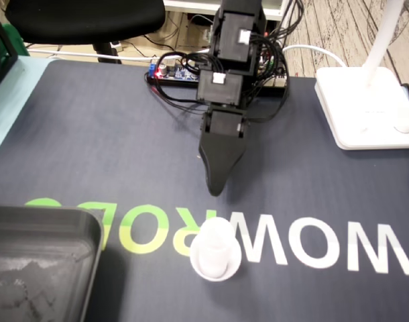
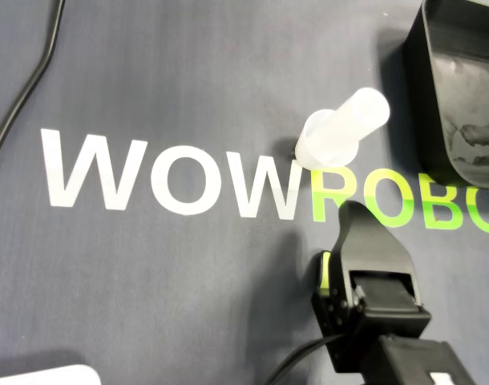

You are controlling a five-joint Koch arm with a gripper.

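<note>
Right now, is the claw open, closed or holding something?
Claw: cannot be told, only one tip shows in either view; the white cup stands apart from it.

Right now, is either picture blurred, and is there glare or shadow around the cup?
Fixed view: the cup is overexposed, its edges soft. Overhead view: it is sharper, with a dark shadow left of its base; the tray shows dull glare.
</note>
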